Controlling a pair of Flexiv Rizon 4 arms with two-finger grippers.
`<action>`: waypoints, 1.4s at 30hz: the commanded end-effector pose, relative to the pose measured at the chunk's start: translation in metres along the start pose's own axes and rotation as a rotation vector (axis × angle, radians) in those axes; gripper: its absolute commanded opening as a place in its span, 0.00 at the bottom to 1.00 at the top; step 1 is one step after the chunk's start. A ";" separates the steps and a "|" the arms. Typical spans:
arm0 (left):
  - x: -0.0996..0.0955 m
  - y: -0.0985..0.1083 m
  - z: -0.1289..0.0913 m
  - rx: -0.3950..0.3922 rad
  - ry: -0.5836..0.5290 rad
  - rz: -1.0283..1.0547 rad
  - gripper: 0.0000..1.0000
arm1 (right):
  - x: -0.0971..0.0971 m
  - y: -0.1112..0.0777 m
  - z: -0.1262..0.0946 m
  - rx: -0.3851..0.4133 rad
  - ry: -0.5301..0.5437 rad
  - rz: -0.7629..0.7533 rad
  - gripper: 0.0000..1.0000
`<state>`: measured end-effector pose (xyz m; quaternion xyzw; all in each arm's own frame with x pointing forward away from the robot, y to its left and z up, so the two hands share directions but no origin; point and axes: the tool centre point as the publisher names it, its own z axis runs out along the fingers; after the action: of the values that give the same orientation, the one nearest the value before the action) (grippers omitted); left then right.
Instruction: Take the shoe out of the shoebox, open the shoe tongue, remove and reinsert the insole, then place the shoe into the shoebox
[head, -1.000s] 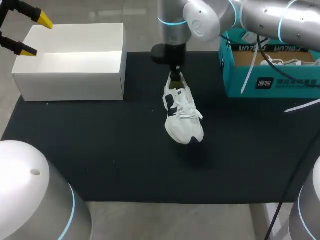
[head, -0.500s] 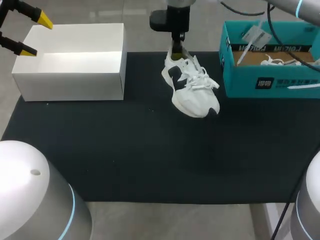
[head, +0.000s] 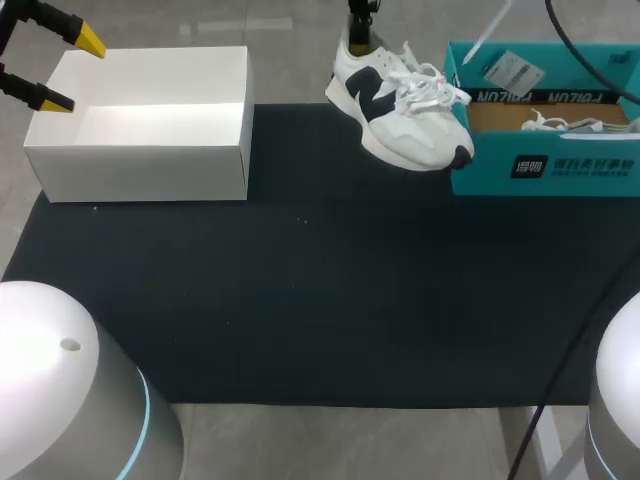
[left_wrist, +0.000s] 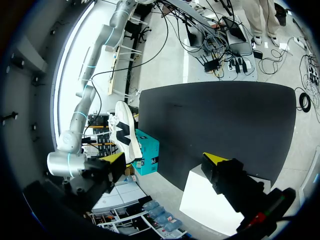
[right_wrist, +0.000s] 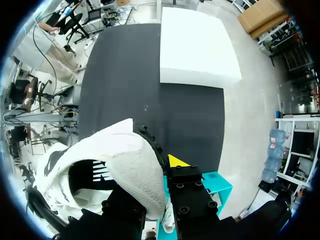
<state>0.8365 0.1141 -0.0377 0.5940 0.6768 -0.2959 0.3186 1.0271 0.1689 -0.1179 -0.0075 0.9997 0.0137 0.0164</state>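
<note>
My right gripper (head: 362, 38) pinches only the heel of the shoe (head: 405, 118). It could slip, or the toe could snag the wall of the shoebox (head: 545, 168). The left gripper (head: 70, 70) stands apart.

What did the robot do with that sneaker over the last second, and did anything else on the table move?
The right gripper, shut on the white shoe at its heel, carried it from over the black mat's middle, up and toward the teal shoebox; its toe now hangs at the box's left wall. The left gripper stayed open over the white box's corner, and both boxes kept their places.
</note>
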 end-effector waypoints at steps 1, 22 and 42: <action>-0.001 0.002 0.000 0.003 0.004 0.000 1.00 | 0.001 0.000 -0.012 0.001 -0.003 -0.003 0.00; -0.001 0.002 0.000 0.003 0.004 0.000 1.00 | -0.035 -0.061 -0.025 0.045 -0.054 0.121 0.00; -0.001 0.002 0.000 0.003 0.004 0.000 1.00 | -0.085 -0.226 -0.046 0.250 -0.209 0.220 0.00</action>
<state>0.8367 0.1141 -0.0377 0.5940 0.6769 -0.2960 0.3185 1.1151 -0.0434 -0.0800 0.1087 0.9789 -0.1211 0.1233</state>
